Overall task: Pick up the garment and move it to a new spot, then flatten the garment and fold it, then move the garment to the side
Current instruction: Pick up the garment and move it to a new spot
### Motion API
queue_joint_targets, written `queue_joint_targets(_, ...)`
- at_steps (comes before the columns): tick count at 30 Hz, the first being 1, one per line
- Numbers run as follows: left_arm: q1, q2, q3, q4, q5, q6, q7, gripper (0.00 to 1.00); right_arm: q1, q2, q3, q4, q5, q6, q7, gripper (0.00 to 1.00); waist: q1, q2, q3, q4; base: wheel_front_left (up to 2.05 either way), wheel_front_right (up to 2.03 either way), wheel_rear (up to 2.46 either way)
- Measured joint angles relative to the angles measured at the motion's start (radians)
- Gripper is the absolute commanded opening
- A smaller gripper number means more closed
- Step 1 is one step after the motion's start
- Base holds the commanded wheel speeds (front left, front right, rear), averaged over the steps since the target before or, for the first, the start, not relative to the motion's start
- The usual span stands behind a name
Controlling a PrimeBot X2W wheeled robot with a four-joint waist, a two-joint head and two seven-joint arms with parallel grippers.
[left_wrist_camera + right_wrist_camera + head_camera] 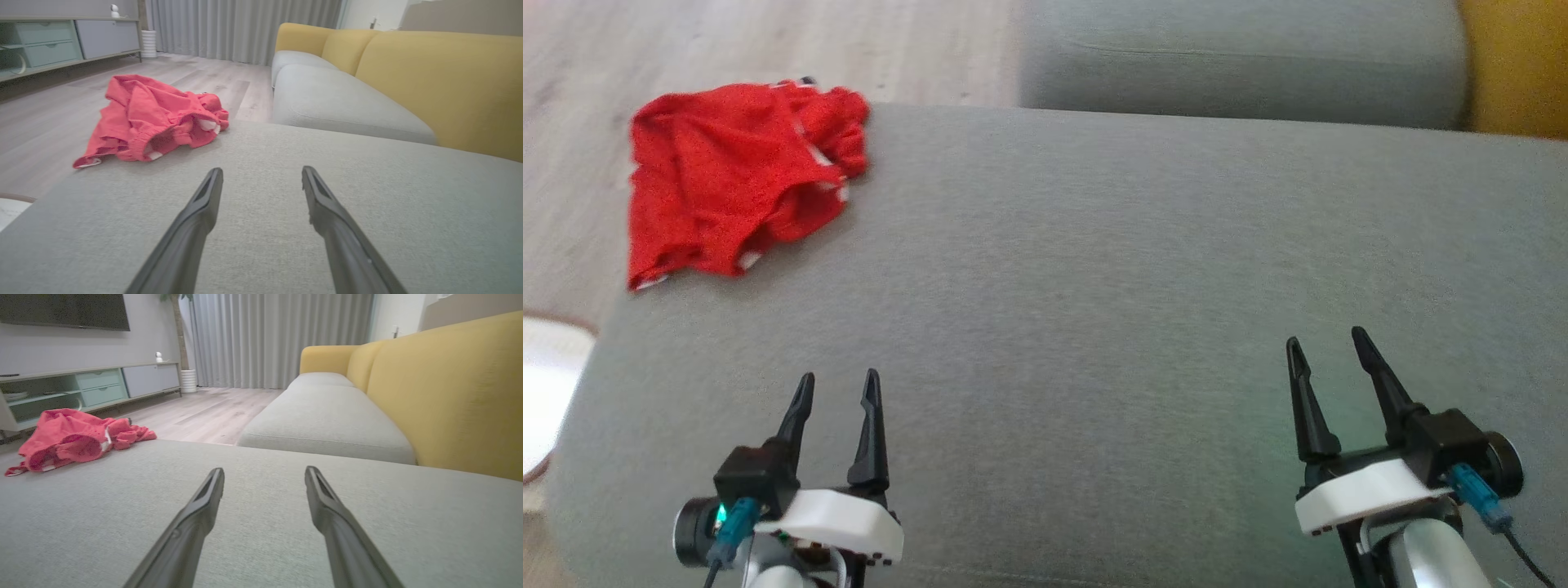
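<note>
Hovering low over the grey cushion (pixel 1094 286) with left gripper (pixel 840 376) and right gripper (pixel 1325 335) both splayed wide, gripping nothing — barely starting, seemingly; eyeing the red garment (pixel 731 184) lying crumpled at the far left corner, well apart; leaving pickup, relocating, flattening, folding, side-shift all waiting.

White wrists (pixel 841 523), black fingers (pixel 872 429) (teal plugs (pixel 737 519))

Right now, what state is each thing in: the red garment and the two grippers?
red garment: crumpled, unfolded, lying at the far left corner of the grey cushion
left gripper: open, holding nothing
right gripper: open, holding nothing
</note>
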Motion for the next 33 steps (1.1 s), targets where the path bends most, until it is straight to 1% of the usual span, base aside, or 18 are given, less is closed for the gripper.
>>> queue_joint_targets(4, 0.000, 0.000, 0.006, 0.000, 0.000, 0.002, 0.000, 1.00, 0.000, 0.000, 0.002, -0.001, 0.000, 0.000, -0.001, 1.00, -0.0001, 0.0000, -0.002, 0.066, 0.00, 0.00, 0.00)
queue_joint_targets(5, 0.000, 0.001, 0.009, 0.000, 0.000, 0.002, 0.000, 1.00, 0.000, 0.000, 0.004, -0.002, 0.001, 0.000, -0.001, 1.00, -0.0001, 0.0000, -0.004, 0.100, 0.00, 0.00, 0.00)
queue_joint_targets(9, 0.000, 0.001, 0.014, 0.000, 0.000, 0.002, 0.000, 1.00, 0.000, 0.000, 0.007, -0.002, 0.002, 0.000, -0.001, 1.00, -0.0001, 0.0000, -0.006, 0.167, 0.00, 0.00, 0.00)
queue_joint_targets(13, 0.000, 0.001, 0.017, 0.000, 0.000, 0.002, 0.000, 1.00, 0.000, 0.000, 0.010, -0.002, 0.002, 0.000, -0.001, 1.00, -0.0001, 0.0000, -0.007, 0.225, 0.00, 0.00, 0.00)
queue_joint_targets(17, 0.000, 0.001, 0.019, 0.000, 0.001, 0.001, 0.000, 1.00, 0.000, 0.000, 0.018, -0.001, 0.009, 0.000, -0.001, 1.00, -0.0001, 0.0000, -0.008, 0.268, 0.00, 0.00, 0.00)
queue_joint_targets(23, 0.001, 0.001, 0.019, -0.001, 0.001, 0.001, 0.000, 1.00, 0.000, 0.000, 0.029, 0.000, 0.009, 0.000, -0.001, 1.00, -0.0001, 0.0000, -0.007, 0.297, 0.00, 0.00, 0.00)
queue_joint_targets(30, 0.004, 0.001, 0.017, -0.007, 0.000, 0.003, 0.000, 1.00, 0.001, 0.000, 0.032, -0.006, 0.008, 0.000, -0.001, 1.00, -0.0001, 0.0000, 0.004, 0.299, 0.00, 0.00, 0.00)
queue_joint_targets(33, 0.005, 0.001, 0.018, -0.019, 0.000, 0.004, 0.000, 1.00, 0.001, 0.000, 0.035, -0.028, 0.003, 0.000, -0.001, 1.00, 0.0000, 0.0000, 0.018, 0.293, 0.00, 0.00, 0.00)
